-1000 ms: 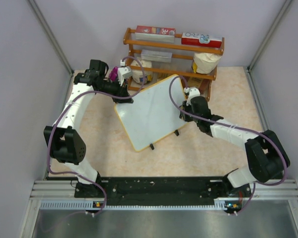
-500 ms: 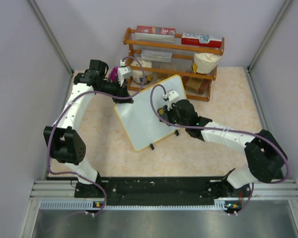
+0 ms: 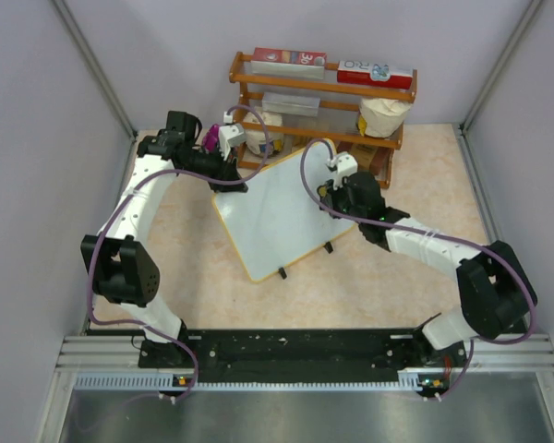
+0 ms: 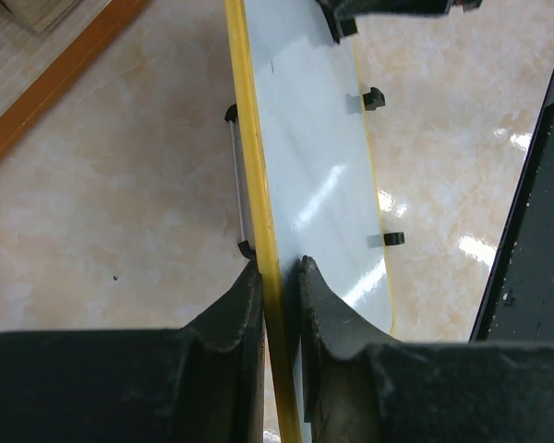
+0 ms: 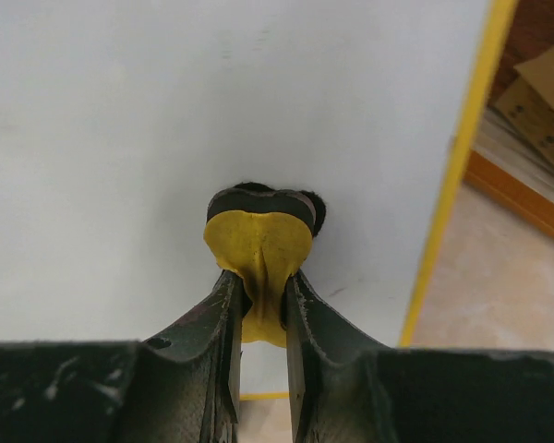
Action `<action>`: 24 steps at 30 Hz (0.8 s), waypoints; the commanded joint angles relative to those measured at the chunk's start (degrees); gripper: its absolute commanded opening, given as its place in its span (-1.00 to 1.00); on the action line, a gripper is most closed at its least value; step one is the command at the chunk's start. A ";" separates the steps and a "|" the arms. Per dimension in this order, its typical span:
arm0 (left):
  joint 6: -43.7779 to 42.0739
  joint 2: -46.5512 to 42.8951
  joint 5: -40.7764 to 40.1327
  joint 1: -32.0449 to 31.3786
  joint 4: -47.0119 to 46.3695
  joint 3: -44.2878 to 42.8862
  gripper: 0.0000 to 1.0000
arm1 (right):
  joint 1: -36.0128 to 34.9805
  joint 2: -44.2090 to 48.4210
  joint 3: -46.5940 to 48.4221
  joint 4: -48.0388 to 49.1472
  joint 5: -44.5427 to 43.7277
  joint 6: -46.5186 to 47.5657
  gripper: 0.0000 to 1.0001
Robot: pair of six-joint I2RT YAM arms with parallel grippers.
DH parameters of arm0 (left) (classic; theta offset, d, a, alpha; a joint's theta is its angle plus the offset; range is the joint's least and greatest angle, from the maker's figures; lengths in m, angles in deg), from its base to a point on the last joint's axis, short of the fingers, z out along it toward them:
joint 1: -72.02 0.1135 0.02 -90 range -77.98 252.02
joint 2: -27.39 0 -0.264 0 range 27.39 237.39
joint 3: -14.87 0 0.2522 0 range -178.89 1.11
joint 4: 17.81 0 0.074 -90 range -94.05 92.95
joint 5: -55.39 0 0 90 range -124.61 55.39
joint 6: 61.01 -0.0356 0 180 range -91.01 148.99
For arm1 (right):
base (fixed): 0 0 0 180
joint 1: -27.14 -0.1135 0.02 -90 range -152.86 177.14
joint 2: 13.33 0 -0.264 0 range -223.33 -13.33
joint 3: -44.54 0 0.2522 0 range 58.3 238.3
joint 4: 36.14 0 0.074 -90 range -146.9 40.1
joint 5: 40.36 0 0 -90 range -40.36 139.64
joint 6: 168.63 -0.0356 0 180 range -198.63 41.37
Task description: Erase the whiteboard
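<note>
Yellow eraser [image 5: 258, 242], black felt face forward, pinched tight between the fingers of the right gripper [image 5: 258, 295] and pressed flat against the whiteboard [image 5: 120, 120], close to its yellow frame. Opposite, the left gripper [image 4: 280, 277] is clamped on the board's upper left edge, one finger on each side of the frame, steadying it. Board: propped tilted on its black feet on the table [image 3: 415, 277], just in front of the wooden rack [image 3: 323, 88], between the two arms. Change we log: half a second ago the right arm reached mid-board; now it sits back near the upper right edge, as a second ago. We read this as one wiping stroke out and back, with the left arm unmoved. We judge erasing under way: the surface reads near white, with only faint traces by the pad.
</note>
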 commanded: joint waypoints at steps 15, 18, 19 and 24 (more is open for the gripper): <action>-5.30 -0.53 -1.19 -1.33 2.86 1.75 -1.00 | -1.80 -1.44 5.20 1.53 -2.71 2.14 -1.00; -4.95 -0.62 -0.84 -1.33 2.33 2.19 -1.00 | -5.40 -2.58 7.13 1.00 -3.32 2.15 -1.00; -4.43 -0.71 -0.76 -1.33 2.07 2.37 -1.00 | -6.29 -3.02 7.65 0.91 -3.59 2.06 -1.00; -3.72 -0.80 -0.32 -1.33 1.02 2.72 -1.00 | -11.92 -6.18 11.43 0.12 -4.55 2.58 -1.00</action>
